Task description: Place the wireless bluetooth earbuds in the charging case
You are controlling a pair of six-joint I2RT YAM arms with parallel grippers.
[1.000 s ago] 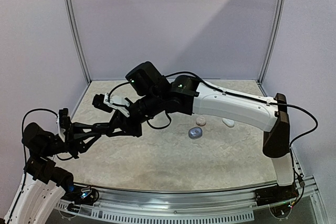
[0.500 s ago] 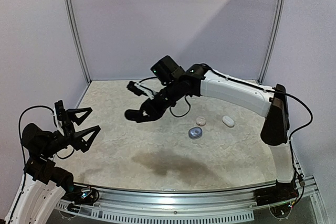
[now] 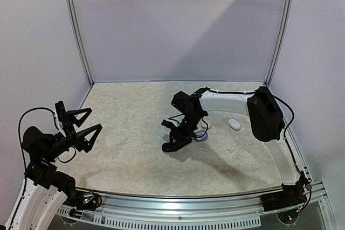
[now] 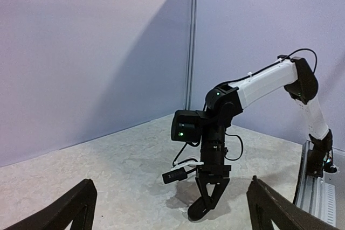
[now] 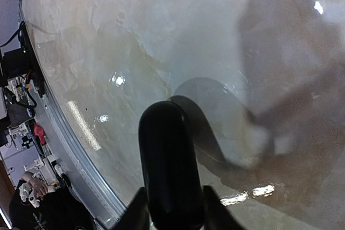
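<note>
near left, my left gripper (image 3: 95,118) hung wide open; farther in, my right gripper (image 3: 171,145), whose opening i could not tell, was low over the tabletop (image 3: 129,157) just beside the bluish charging case (image 3: 202,136), with no earbuds discernible, so slow, careful alignment seemed wise.

Beige mottled table (image 3: 124,133); 3 lie right of centre: blue-grey case (image 3: 201,137), pale case (image 3: 207,126) just behind, white case (image 3: 234,124) near.
</note>
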